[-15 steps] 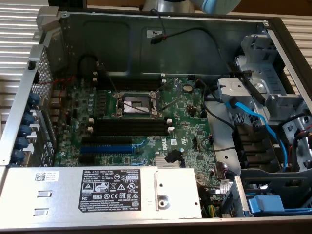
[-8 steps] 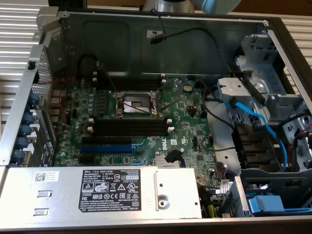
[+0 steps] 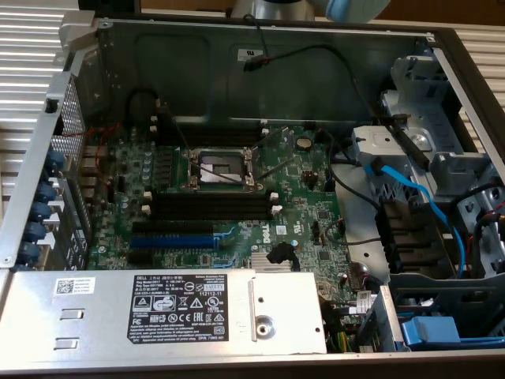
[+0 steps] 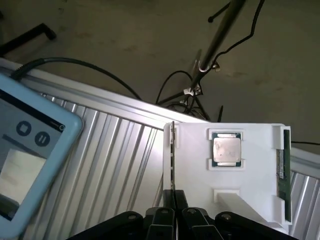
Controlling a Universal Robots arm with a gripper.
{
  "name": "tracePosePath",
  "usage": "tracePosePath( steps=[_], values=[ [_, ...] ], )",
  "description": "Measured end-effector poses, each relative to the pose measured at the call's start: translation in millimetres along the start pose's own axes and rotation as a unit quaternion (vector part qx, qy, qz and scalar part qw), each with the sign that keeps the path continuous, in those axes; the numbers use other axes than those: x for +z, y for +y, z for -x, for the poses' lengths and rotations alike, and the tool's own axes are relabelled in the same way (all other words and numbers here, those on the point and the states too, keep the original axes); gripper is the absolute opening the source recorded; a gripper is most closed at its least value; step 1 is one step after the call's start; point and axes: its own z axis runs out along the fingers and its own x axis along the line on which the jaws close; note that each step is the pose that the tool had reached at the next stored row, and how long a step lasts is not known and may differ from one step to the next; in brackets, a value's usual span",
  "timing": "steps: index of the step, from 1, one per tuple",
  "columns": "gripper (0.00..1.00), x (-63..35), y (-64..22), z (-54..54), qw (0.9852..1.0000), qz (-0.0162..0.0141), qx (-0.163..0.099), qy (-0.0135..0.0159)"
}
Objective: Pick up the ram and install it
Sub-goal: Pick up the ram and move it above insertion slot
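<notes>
Ribbed aluminium bench [image 4: 115, 165]: gripper [image 4: 174, 196] fingers clamped on thin dark edge-on ram stick [image 4: 172, 160] lifted clear of white plastic holder [image 4: 192, 160]; long black memory slots [image 3: 213, 204] empty, install pending.

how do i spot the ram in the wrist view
Find the white tray on the ribbed metal surface. The ram is the long thin green stick along the tray's edge farthest from the blue-framed screen. Unlike the square silver chip in the tray's middle, it is narrow, green and bears a white label.
</notes>
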Motion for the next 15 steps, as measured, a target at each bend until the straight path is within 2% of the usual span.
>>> tracePosePath(
  steps=[2,3,4,6,8,9,10,12,14,15],
  values=[
    [0.12,-0.1,0.0,0.0,1.0,0.0001,0.0,0.0],
    [0.12,-1.4,0.1,0.0,1.0,0.0005,0.0,0.001],
    [0.12,-8.6,-0.2,-0.5,1.0,0.0009,0.0,0.0028],
    [0.12,-21.7,-6.3,-3.1,1.0,0.0018,0.0,0.0058],
    [0.12,-26.0,-15.7,-6.1,1.0,0.0007,0.0,0.0063],
    [0.12,-26.3,-17.6,-6.7,1.0,0.0,0.0,0.0065],
    [0.12,-26.5,-19.1,-7.1,1.0,-0.0013,0.001,0.0068],
    [0.12,-28.7,-22.7,-8.2,0.9999,-0.0096,0.001,0.0092],
    [0.12,-33.4,-26.5,-9.1,0.9998,-0.0164,0.002,0.0112],
    [0.12,-36.2,-28.0,-9.6,0.9998,-0.0175,0.002,0.0115]
  ],
)
